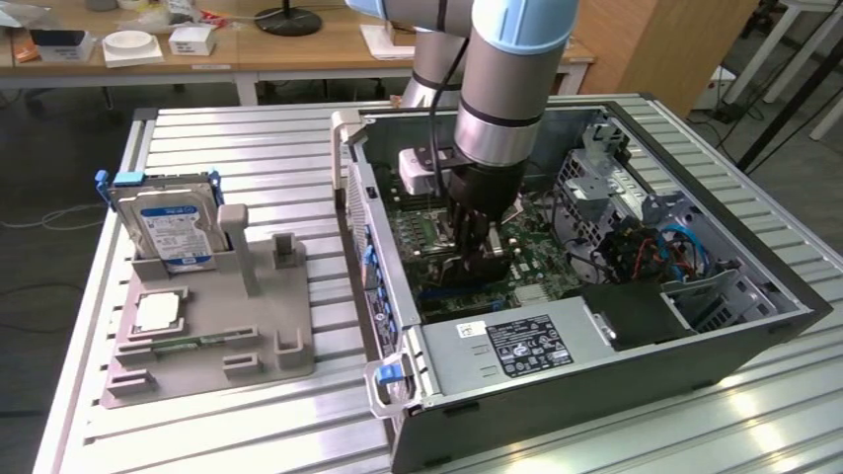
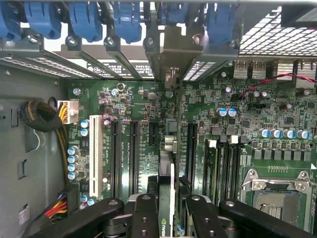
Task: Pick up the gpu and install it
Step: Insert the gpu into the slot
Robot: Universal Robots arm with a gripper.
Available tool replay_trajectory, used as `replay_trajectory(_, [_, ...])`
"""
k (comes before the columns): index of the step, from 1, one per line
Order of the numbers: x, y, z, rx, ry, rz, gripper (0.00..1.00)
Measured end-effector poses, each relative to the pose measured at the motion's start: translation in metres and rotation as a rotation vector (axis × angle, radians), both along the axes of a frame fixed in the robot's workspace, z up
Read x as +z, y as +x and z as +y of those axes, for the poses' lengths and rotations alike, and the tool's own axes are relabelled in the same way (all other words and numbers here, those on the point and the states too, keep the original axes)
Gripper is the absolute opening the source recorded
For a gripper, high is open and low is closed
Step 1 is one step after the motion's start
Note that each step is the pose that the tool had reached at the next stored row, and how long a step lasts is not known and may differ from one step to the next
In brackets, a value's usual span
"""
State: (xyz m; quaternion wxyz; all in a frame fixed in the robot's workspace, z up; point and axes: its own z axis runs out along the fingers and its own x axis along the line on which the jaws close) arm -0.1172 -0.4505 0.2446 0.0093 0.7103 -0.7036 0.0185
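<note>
The gpu point(image 2: 171, 148) is a thin dark card seen edge-on, standing upright over the motherboard point(image 2: 247, 134) between the long black expansion slots point(image 2: 132, 148). Its silvery end bracket point(image 2: 174, 47) sits at the case's rear slot openings, under the blue clips. My gripper point(image 2: 172, 218) is shut on the card, a black finger on each side of its edge. In the exterior view the gripper point(image 1: 472, 259) reaches straight down into the open computer case point(image 1: 737, 326), with the dark gpu point(image 1: 455, 276) below it, low against the board.
Inside the case are the grey power supply point(image 1: 527, 346), the drive cage with blue cables point(image 1: 658, 247), an empty CPU socket point(image 2: 277, 198) and a cable bundle point(image 2: 44, 119). On the exterior view's left, a grey holder point(image 1: 211, 346) carries a hard drive point(image 1: 172, 232) and a CPU chip point(image 1: 158, 311).
</note>
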Motion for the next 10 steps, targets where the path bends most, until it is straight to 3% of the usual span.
replay_trajectory(10, [-0.0012, 0.0000, 0.0000, 0.000, 0.0001, -0.0002, 0.27])
